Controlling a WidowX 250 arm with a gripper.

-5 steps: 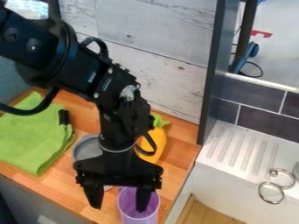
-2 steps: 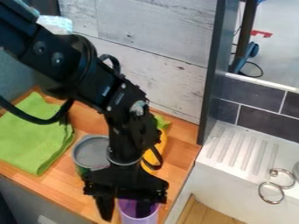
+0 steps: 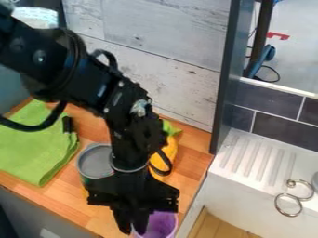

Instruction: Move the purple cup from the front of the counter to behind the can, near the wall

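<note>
Purple cup, one, open-mouthed, at the near edge of the wooden counter. Black two-finger gripper, one, pointing down, clenched on the cup's left wall, its fingers close together with one inside the mouth; the arm above slants in from the upper left. Round tin, grey-topped with a green side, standing on the counter behind the gripper and to its left. Yellow item with a green end, partly hidden by the arm, right of the tin. White sink with a ridged drainer, right of the counter, two metal rings at its front. Lime-green cloth, spread flat at the counter's left. Behind: whitewashed plank wall, dark upright panel, dark grey tiles. Farthest: red item and blue item, upper right.
</note>
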